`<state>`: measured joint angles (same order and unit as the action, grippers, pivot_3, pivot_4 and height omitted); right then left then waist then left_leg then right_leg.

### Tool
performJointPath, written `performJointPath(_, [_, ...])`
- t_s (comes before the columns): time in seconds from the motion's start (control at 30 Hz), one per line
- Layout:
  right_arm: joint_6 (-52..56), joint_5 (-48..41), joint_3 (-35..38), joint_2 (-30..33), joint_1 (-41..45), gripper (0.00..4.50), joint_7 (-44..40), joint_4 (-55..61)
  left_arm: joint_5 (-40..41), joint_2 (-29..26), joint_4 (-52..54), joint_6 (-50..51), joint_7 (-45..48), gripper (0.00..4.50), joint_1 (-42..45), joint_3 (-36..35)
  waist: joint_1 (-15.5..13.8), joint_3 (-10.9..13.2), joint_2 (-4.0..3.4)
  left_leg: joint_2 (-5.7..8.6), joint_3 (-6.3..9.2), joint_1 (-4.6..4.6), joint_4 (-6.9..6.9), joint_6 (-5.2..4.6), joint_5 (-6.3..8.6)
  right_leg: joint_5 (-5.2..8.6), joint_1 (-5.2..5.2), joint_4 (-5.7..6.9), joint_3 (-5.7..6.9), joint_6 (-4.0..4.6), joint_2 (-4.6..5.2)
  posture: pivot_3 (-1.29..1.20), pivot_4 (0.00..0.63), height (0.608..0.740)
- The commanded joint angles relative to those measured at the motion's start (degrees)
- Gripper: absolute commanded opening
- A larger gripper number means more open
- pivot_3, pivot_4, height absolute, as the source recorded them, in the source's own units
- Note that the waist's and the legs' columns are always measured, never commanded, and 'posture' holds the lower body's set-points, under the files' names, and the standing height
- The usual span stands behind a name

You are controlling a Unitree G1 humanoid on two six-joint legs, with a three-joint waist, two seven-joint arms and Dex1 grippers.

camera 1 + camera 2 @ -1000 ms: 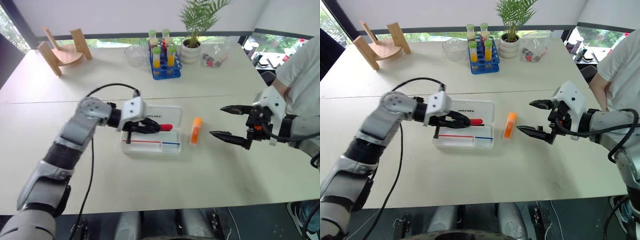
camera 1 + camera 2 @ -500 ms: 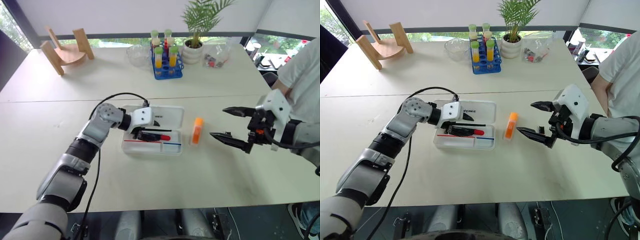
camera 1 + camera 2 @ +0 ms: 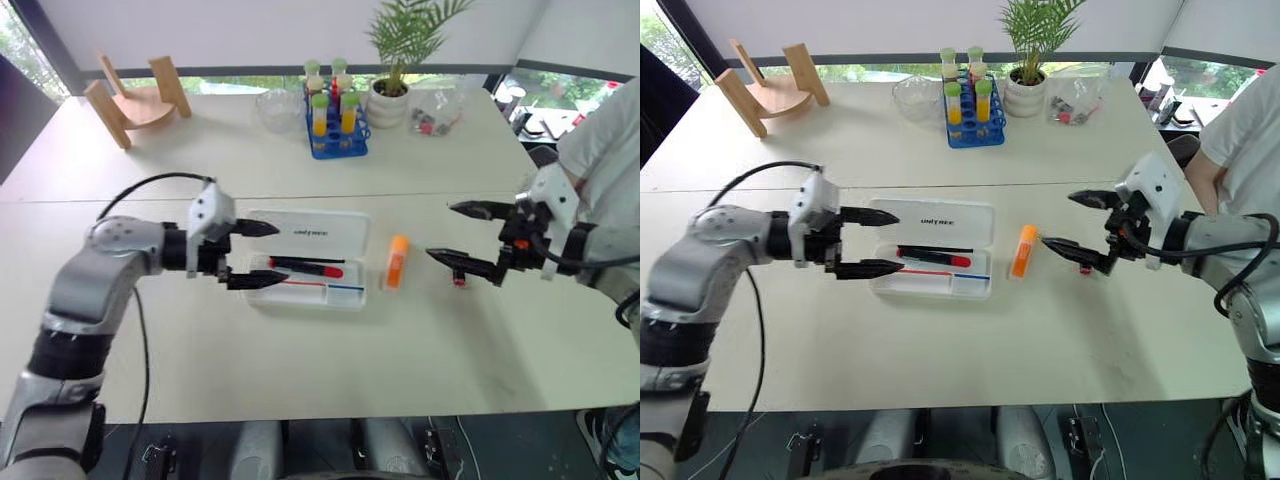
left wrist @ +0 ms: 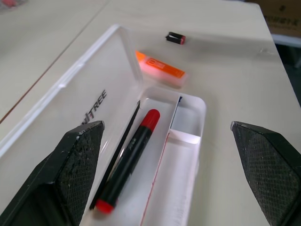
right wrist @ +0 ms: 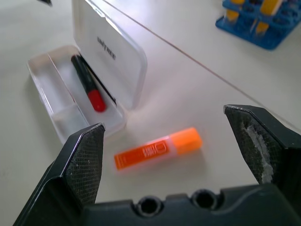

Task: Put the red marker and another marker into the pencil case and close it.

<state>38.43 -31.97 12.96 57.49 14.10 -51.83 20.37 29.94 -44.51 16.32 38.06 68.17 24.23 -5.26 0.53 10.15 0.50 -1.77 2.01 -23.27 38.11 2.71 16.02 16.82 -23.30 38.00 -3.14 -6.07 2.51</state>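
Observation:
The pencil case (image 3: 345, 300) lies open in the middle of the table, its lettered lid (image 3: 940, 218) folded flat behind the tray. Inside the tray rests the red marker (image 3: 305, 267), red cap toward the right, also seen in the left wrist view (image 4: 130, 160). My left gripper (image 3: 283, 254) hovers at the case's left end, open and holding nothing. The orange highlighter (image 3: 396, 261) lies on the table just right of the case. Further right, my right gripper (image 3: 440, 230) is open and empty, pointing at the highlighter (image 5: 157, 148) from a short distance.
A tiny black stub (image 3: 458, 281) lies below the right gripper. At the back stand a blue test-tube rack (image 3: 333, 125), a glass bowl (image 3: 272, 108), a potted plant (image 3: 390, 100), a plastic bag (image 3: 430, 115) and a wooden stand (image 3: 135, 100). A person (image 3: 600, 140) is at the right edge.
My left gripper opened, left the red marker lying in the case tray, and drew back to the left. The right gripper has stayed open and hardly moved.

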Motion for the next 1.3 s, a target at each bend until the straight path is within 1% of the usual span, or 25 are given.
performJointPath(0.03, [1.8, 4.0, -0.7, 0.8, 0.6, 4.5, 4.3, -0.2, 6.9, -1.7, 6.4, 4.9, -2.7, 4.45, -2.1, -6.1, 0.2, 0.0, 0.0, 0.0, -0.01, 0.02, 0.0, 0.0, 0.0, 0.0, 0.0, 0.0, 0.0, -0.01, 0.0, 0.0, 0.15, 0.74])
performJointPath(0.1, [10.1, 4.8, -3.4, -2.3, 5.3, 4.5, 11.4, -1.2, 10.0, -2.8, 9.0, 7.2, -3.5, 4.45, -6.1, -9.8, 0.8, 0.0, 0.0, -0.01, -0.03, 0.12, 0.0, 0.01, -0.01, -0.01, 0.06, 0.05, 0.0, -0.01, -0.01, 0.0, 0.15, 0.74])
performJointPath(0.13, [13.1, 4.9, -4.1, -3.2, 7.1, 4.5, 13.5, -1.7, 10.9, -3.1, 10.0, 7.8, -4.2, 4.45, -7.3, -10.6, 1.1, 0.0, -0.01, -0.04, -0.1, 0.21, 0.0, 0.01, -0.01, -0.01, 0.06, 0.08, -0.06, 0.0, -0.02, 0.0, 0.15, 0.74])
performJointPath(0.2, [18.3, 4.3, -5.9, -3.2, 9.9, 4.5, 14.0, -1.8, 11.5, -3.0, 11.5, 7.9, -6.2, 4.45, -9.0, -11.1, 1.1, 0.0, -0.03, -0.05, -0.11, 0.3, -0.01, 0.01, -0.01, -0.01, 0.09, 0.15, -0.11, 0.02, -0.06, 0.0, 0.15, 0.74])
performJointPath(0.27, [27.5, 2.3, -8.2, -4.8, 15.3, 4.5, 15.6, -1.2, 11.9, -2.3, 12.6, 7.3, -8.3, 4.45, -10.9, -11.8, 0.8, 0.0, -0.04, -0.05, -0.05, 0.28, -0.02, 0.01, -0.01, 0.0, 0.09, 0.15, -0.1, 0.03, -0.11, 0.0, 0.15, 0.74])
performJointPath(0.37, [40.9, 1.3, -9.7, -11.0, 22.5, 4.5, 20.9, -1.5, 12.1, -1.9, 13.5, 6.4, -10.7, 4.45, -12.1, -12.3, 0.7, 0.0, -0.04, -0.06, -0.07, 0.28, -0.02, 0.01, -0.01, 0.0, 0.08, 0.14, -0.12, 0.03, -0.1, 0.0, 0.15, 0.74])
performJointPath(0.47, [51.0, 2.2, -9.4, -17.9, 26.2, 4.5, 25.4, -1.6, 12.7, -2.4, 14.2, 6.1, -11.6, 4.45, -13.2, -13.2, 0.3, 0.0, -0.03, -0.06, -0.02, 0.24, -0.04, 0.01, -0.01, 0.01, 0.08, 0.14, -0.09, 0.04, -0.11, 0.0, 0.15, 0.74])
performJointPath(0.5, [52.8, 2.4, -9.5, -19.7, 26.7, 4.5, 26.6, -1.3, 12.9, -2.7, 14.4, 6.0, -11.7, 4.45, -13.7, -13.5, 0.1, 0.0, -0.03, -0.05, -0.01, 0.19, -0.04, 0.01, -0.01, 0.01, 0.04, 0.12, -0.08, 0.05, -0.11, 0.0, 0.15, 0.74])
performJointPath(0.6, [54.1, 2.5, -10.8, -22.8, 26.7, 4.5, 29.8, -1.3, 13.0, -3.5, 14.9, 5.6, -12.1, 4.45, -14.9, -14.5, 0.1, 0.0, -0.04, 0.01, -0.02, -0.01, -0.04, 0.02, -0.01, 0.01, -0.1, 0.07, -0.05, 0.04, -0.02, 0.0, 0.15, 0.74])
performJointPath(0.77, [54.1, 5.8, -12.9, -27.3, 25.9, 4.5, 35.5, -2.6, 13.9, -4.2, 16.4, 5.7, -13.7, 4.45, -15.6, -15.5, 0.4, 0.0, -0.04, 0.05, -0.07, -0.02, -0.04, 0.02, -0.01, 0.0, -0.13, 0.04, -0.06, 0.03, 0.04, 0.0, 0.15, 0.74])
performJointPath(0.87, [53.7, 7.5, -14.0, -29.8, 25.2, 4.5, 37.3, -3.8, 14.3, -4.8, 17.0, 5.6, -14.5, 4.45, -16.0, -15.8, 0.6, 0.0, -0.04, 0.02, -0.05, -0.01, -0.04, 0.02, -0.01, 0.0, -0.14, 0.06, -0.06, 0.03, -0.01, 0.0, 0.15, 0.74])
performJointPath(0.97, [51.5, 9.2, -16.6, -30.2, 23.9, 4.5, 38.2, -5.0, 14.2, -5.1, 17.3, 5.4, -15.3, 4.45, -16.1, -16.0, 0.6, 0.0, -0.04, 0.02, -0.05, -0.01, -0.04, 0.02, -0.01, 0.0, -0.14, 0.06, -0.05, 0.03, -0.02, 0.0, 0.15, 0.74])
performJointPath(1.1, [47.5, 11.2, -21.0, -29.0, 21.9, 4.5, 38.0, -6.7, 14.0, -5.3, 17.4, 4.9, -16.6, 4.45, -16.3, -16.2, 0.6, 0.0, -0.02, 0.02, -0.05, 0.0, -0.04, 0.02, -0.01, 0.0, -0.13, 0.06, -0.06, 0.03, -0.01, 0.0, 0.15, 0.74])
performJointPath(1.2, [46.0, 12.0, -23.0, -28.3, 20.4, 3.62, 37.7, -6.3, 13.4, -5.6, 17.5, 4.0, -17.2, 4.5, -17.1, -16.7, 0.5, 0.0, 0.02, 0.02, -0.05, 0.05, -0.04, 0.02, -0.01, 0.0, -0.07, 0.06, -0.05, 0.02, -0.01, 0.0, 0.15, 0.74])
performJointPath(1.27, [45.6, 11.9, -23.9, -28.2, 19.6, 2.78, 37.4, -5.3, 13.5, -5.6, 17.4, 3.6, -17.7, 4.5, -17.9, -17.4, 0.4, 0.0, 0.05, 0.02, -0.04, 0.06, -0.04, 0.02, -0.01, 0.0, -0.05, 0.05, -0.05, 0.03, -0.01, 0.0, 0.15, 0.74])
performJointPath(1.3, [45.5, 11.9, -24.0, -28.2, 19.3, 2.28, 37.3, -5.0, 13.5, -5.6, 17.5, 3.5, -17.8, 4.5, -18.1, -17.5, 0.3, -0.1, 0.07, 0.03, -0.04, 0.06, -0.04, 0.02, -0.01, 0.0, -0.04, 0.04, -0.05, 0.03, -0.01, 0.0, 0.15, 0.74])
